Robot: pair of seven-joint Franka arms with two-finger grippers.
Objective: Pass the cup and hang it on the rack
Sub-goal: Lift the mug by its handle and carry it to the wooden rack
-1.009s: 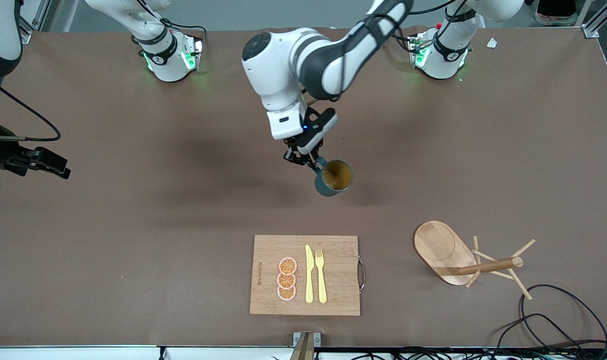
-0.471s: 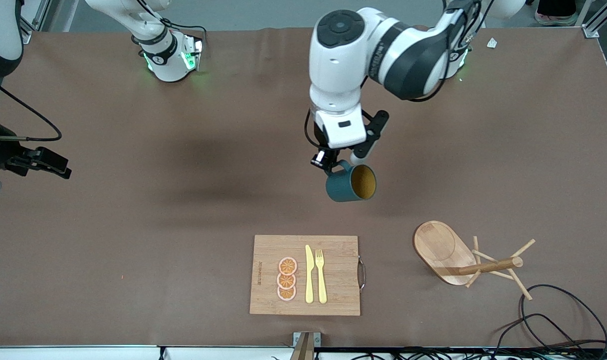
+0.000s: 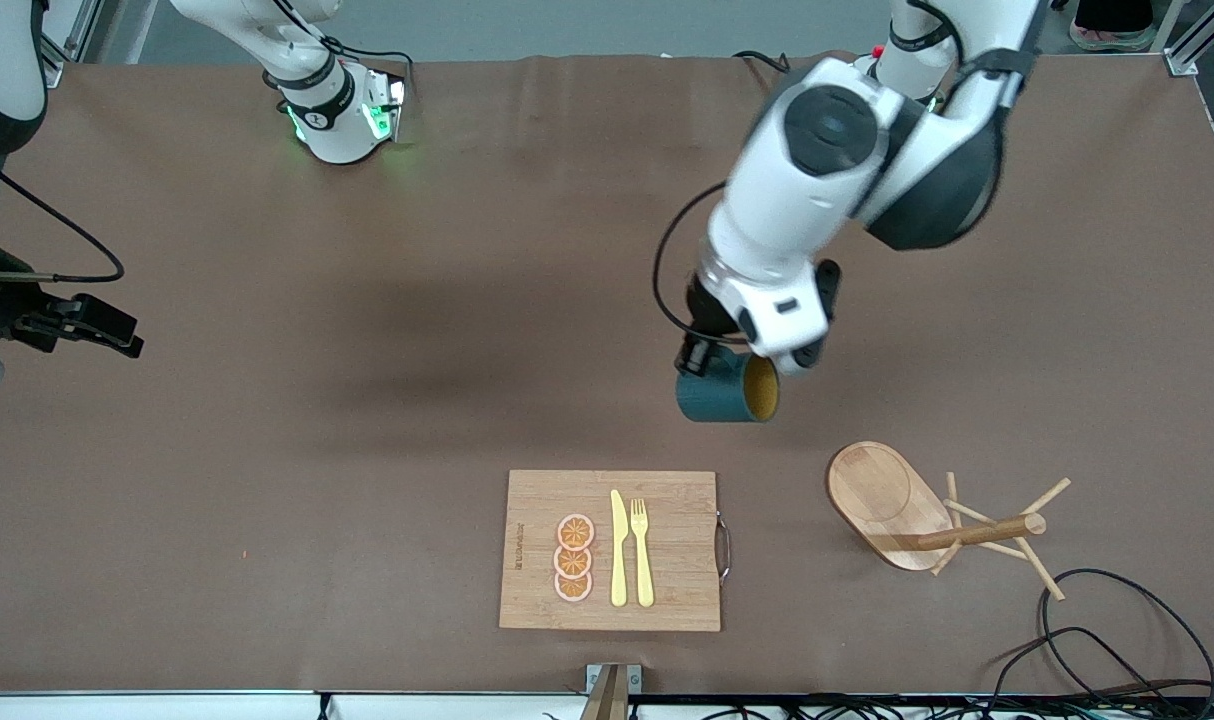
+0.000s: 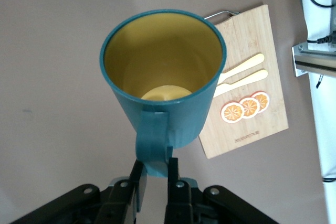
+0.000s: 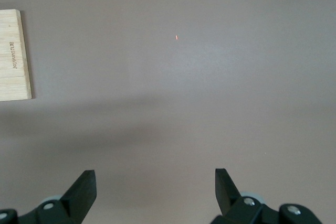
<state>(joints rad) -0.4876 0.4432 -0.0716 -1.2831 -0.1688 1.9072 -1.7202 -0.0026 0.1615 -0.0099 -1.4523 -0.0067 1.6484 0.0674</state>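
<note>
Brown tabletop carries everything. L arm reaches out from its base; R arm waits at the R arm's end of the tabletop.

Bamboo cutting board w/ metal handle lies near the front camera edge. On it: yellow knife, yellow fork side by side, plus three orange slices in a row just beside the knife.

Wooden mug rack stands upright on its base, toward the L arm's end of the tabletop, post pointing up, pegs sticking out; black cables near it.

Teal cup, yellow inside, is up in the air over bare tabletop, lying sideways, mouth toward the L arm's end.

Left claw narrow, pinched on the cup's loop handle. Right claw spread wide, nothing in it, over bare tabletop.
</note>
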